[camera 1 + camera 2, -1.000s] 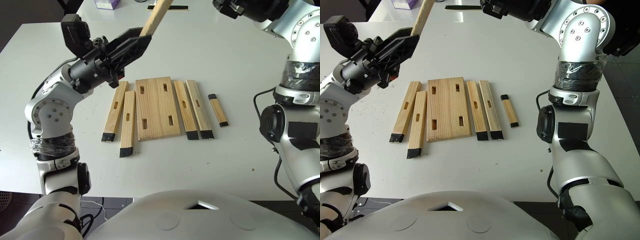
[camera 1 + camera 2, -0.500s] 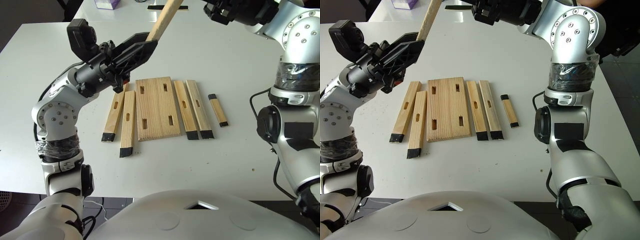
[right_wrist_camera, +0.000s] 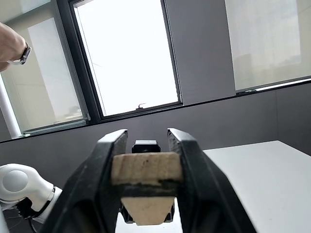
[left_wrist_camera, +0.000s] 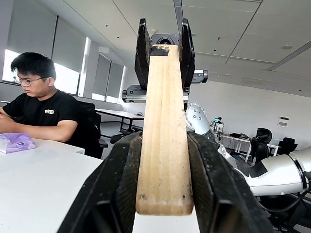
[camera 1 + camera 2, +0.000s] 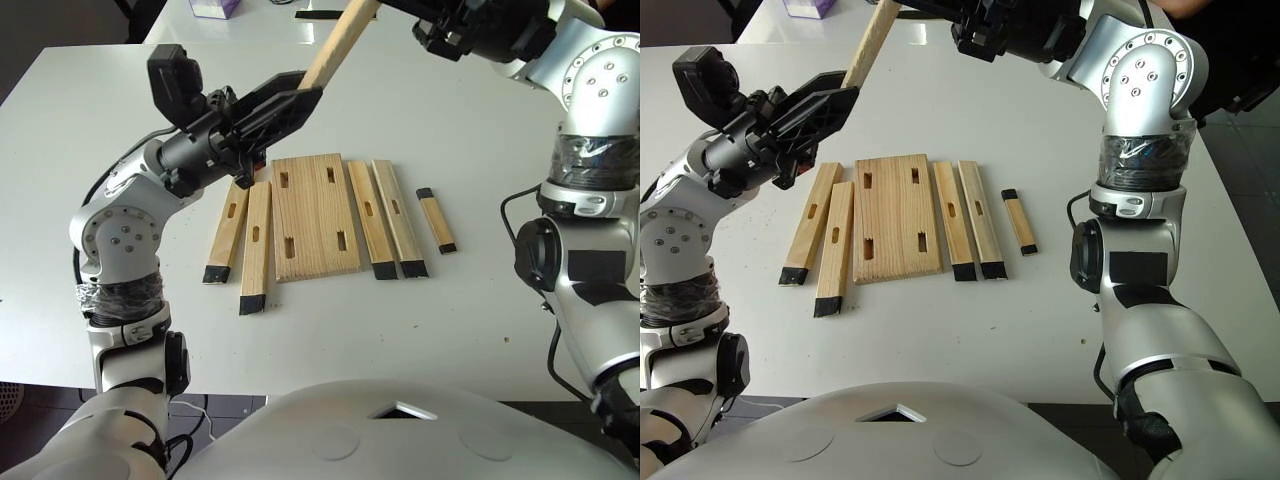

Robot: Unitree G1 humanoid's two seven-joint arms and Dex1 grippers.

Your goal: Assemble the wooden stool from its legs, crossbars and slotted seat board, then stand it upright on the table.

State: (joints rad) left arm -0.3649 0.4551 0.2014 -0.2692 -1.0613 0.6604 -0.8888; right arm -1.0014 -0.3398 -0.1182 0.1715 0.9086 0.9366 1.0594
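Aloft, the left claw (image 4: 164, 165) is clamped on the lower end of a tilted wooden piece (image 5: 338, 45) and the right claw (image 3: 145, 145) pinches its upper end, while the slotted seat board (image 5: 315, 215) lies flat on the bench (image 5: 480, 130).

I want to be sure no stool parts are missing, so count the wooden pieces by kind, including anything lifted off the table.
Slotted seat board: 1
Long slotted pieces lying flat: 4
Short piece: 1
Raised piece, kind unclear: 1
Total: 7
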